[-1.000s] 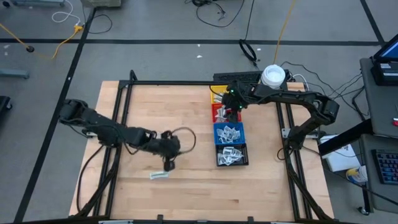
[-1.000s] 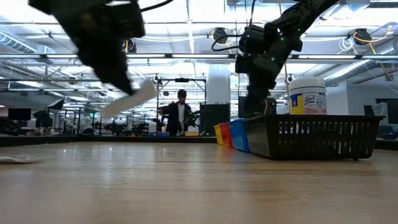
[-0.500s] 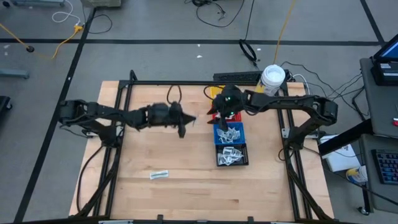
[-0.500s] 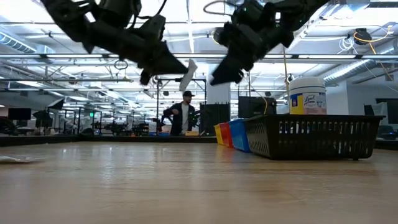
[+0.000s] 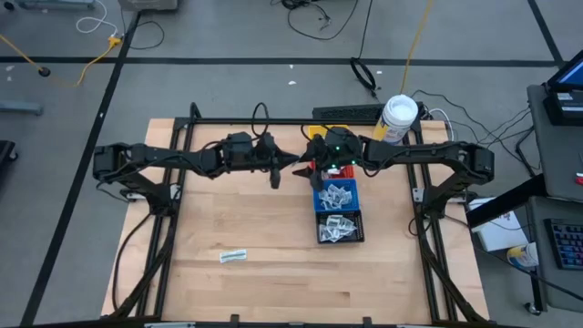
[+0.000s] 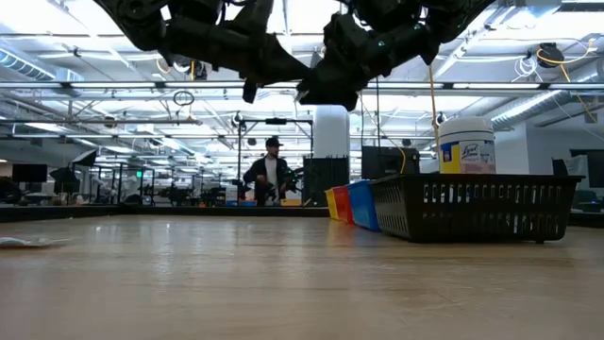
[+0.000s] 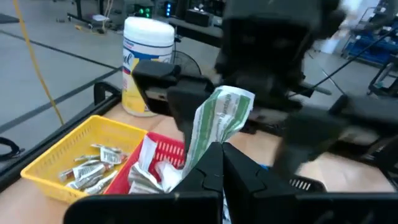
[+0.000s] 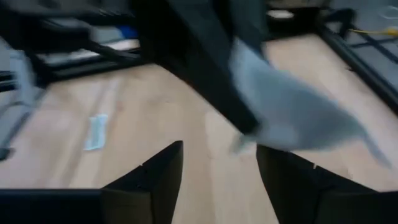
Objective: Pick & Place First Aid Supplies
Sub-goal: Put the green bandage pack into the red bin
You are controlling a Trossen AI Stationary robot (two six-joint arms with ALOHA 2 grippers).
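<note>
2 grippers meet in mid-air over the table's far half, just left of the bin row. We see the left gripper pinched tight on a pale green wrapper, which sticks up from between its fingertips in the left wrist view, slightly curled. Right gripper faces it almost tip to tip, fingers spread with a clear gap; nothing between them that we can see. In the right wrist view the wrapper is a blurred pale shape ahead of those fingers; contact with it we can't tell.

In the low view both arms sit high above the wood, the 2 grippers nearly touching near the top of the frame.

1 more pale wrapper, the loose packet, lies flat on the table near the front edge, well apart from both arms.

4 bins stand in a line right of centre: yellow bin farthest back, then red bin, blue bin, black bin nearest the front. We see small silver sachets in the yellow one, white packets in the red, more packets in the blue and black.

White jar with yellow label stands beyond the bins at the far edge.

1 person stands in the room behind the table.
</note>
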